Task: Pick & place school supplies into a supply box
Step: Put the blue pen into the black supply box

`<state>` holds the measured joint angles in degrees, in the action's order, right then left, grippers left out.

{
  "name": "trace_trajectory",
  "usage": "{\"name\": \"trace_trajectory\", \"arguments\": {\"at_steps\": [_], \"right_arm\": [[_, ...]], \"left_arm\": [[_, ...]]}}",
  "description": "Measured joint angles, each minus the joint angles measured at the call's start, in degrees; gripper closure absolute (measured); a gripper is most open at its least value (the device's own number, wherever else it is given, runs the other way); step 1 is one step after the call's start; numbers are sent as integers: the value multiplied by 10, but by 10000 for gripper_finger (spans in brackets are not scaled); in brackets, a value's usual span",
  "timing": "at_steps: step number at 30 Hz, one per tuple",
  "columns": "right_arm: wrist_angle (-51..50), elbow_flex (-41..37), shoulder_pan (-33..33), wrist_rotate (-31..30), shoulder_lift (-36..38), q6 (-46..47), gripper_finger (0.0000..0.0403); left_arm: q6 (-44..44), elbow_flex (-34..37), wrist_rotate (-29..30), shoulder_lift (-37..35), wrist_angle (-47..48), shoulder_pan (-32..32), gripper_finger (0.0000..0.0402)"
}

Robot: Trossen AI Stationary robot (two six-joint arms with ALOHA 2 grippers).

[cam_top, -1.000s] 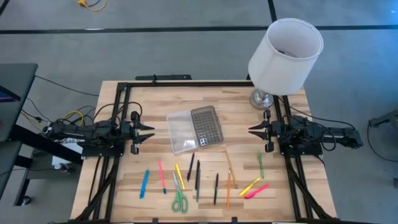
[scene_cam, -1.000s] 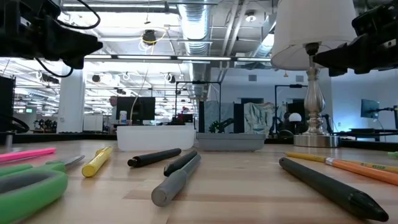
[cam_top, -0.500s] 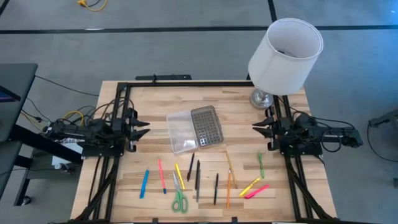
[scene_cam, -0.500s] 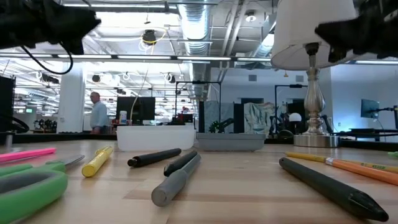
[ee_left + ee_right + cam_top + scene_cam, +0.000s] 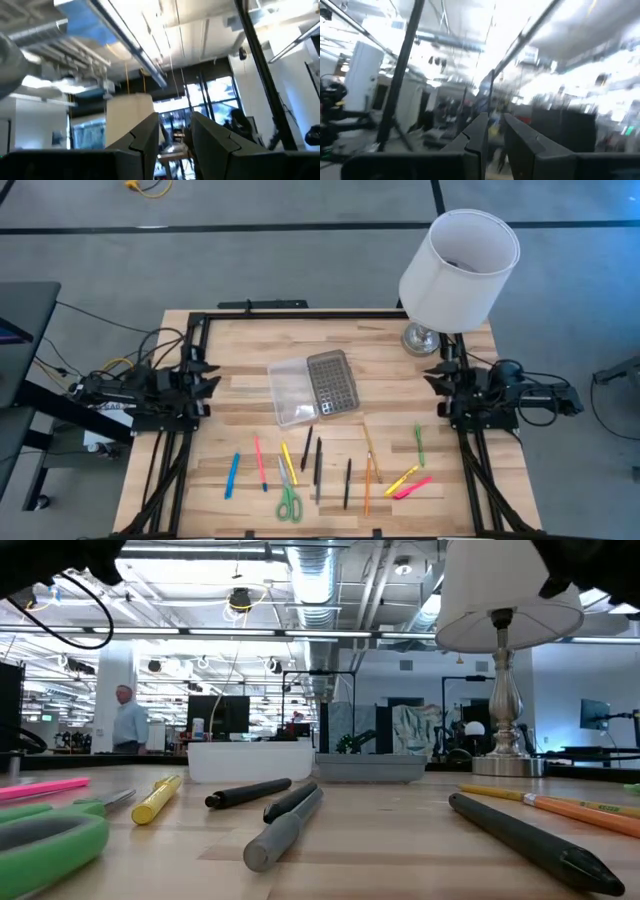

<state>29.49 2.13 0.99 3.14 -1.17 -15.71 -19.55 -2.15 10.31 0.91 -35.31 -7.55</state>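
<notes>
High view: the open supply box point(image 5: 313, 387) lies mid-table, with pens point(image 5: 318, 463) and scissors point(image 5: 289, 502) spread on the table point(image 5: 250, 340) nearer the front edge. The left gripper point(image 5: 203, 371) and right gripper point(image 5: 436, 372) sit at opposite table edges, fingers slightly parted, holding nothing.

Bright overhead light; blurred wrist views.

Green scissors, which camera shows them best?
The high view: the green scissors lie whole near the table's front edge. The low view catches their green handle close up and part of the blades. Neither wrist view shows them.
</notes>
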Motion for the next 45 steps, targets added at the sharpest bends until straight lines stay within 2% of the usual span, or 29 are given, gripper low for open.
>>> {"name": "trace_trajectory", "arguments": {"at_steps": [6,11,15,20,29,36,42,45], "right_arm": [[81,1,0,0,0,-18,349],[72,13,3,-1,0,-17,349],[42,50,9,-1,-20,4,349],[-8,112,11,-2,-73,7,349],[-40,200,10,-2,-201,7,349],[-55,270,10,-2,-314,7,349],[-101,317,9,-2,-413,7,349],[-96,327,9,-2,-449,4,349]], "left_arm": [[-79,0,-70,2,-27,0,292],[-89,-8,-53,2,-58,0,292],[-88,-54,-53,2,-19,0,292],[-57,-130,-54,22,88,0,292],[-47,-181,-51,70,103,0,292],[-10,-216,-51,162,134,0,292],[78,-261,-52,270,257,0,292],[110,-272,-59,324,285,-1,292]]}}
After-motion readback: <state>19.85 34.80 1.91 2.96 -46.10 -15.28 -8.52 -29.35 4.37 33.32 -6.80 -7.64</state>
